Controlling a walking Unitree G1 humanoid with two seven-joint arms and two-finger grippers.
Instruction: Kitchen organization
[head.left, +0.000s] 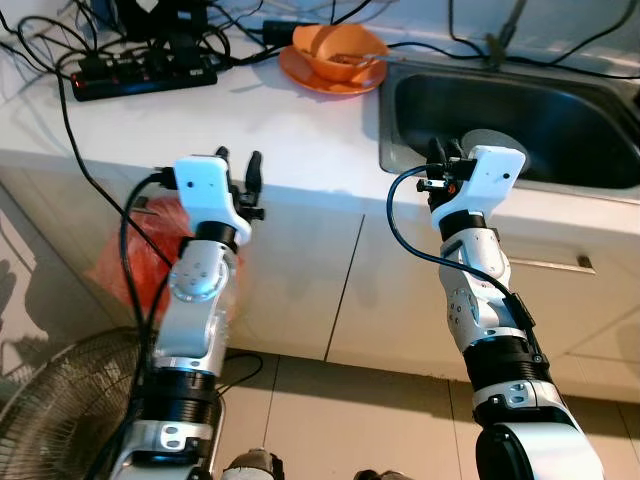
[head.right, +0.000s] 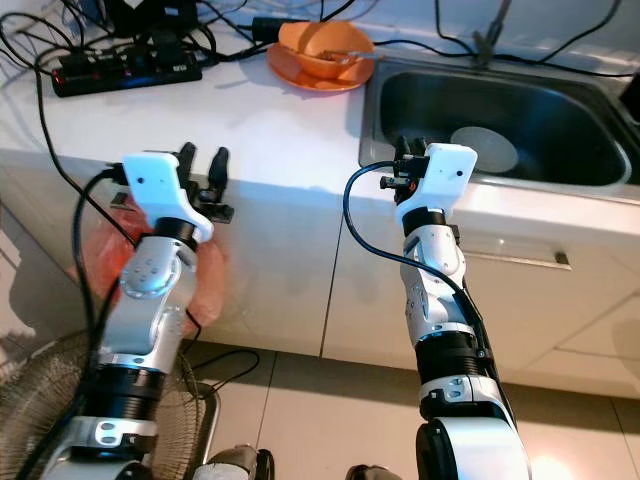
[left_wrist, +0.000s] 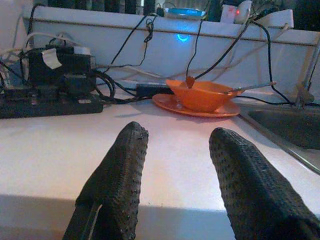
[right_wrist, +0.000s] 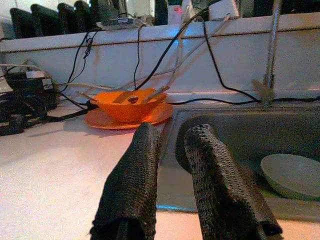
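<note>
Bowl (head.left: 338, 47) and plate (head.left: 300, 68) look like the pieces this tidy-up turns on, but start at the tools. The left tool (head.left: 240, 172) hovers at the front edge of the counter (head.left: 230, 110), its two black fingers (left_wrist: 120, 175) spread with nothing between them. The right tool (head.left: 438, 158) hangs at the near rim of the sink (head.left: 400, 100), its fingers (right_wrist: 135, 175) a little apart and also empty.

Well beyond both, at the back of the counter just beside the sink's far corner, the orange bowl sits on the matching orange plate, with a spoon (left_wrist: 250, 88) resting in it, handle pointing toward the sink. Both look like thin, glossy plastic: probably light, stiff and somewhat slippery, not very fragile. My judgement is that the bowl's rim is the best place to pinch, one finger inside and one outside, away from the spoon, which could tip out if the bowl tilts. The plate lies flat, so its raised edge is the only hold.

A pale dish (right_wrist: 290, 175) lies on the sink floor. A power strip (head.left: 140, 75) and tangled cables (head.left: 60, 50) crowd the counter's left rear.
</note>
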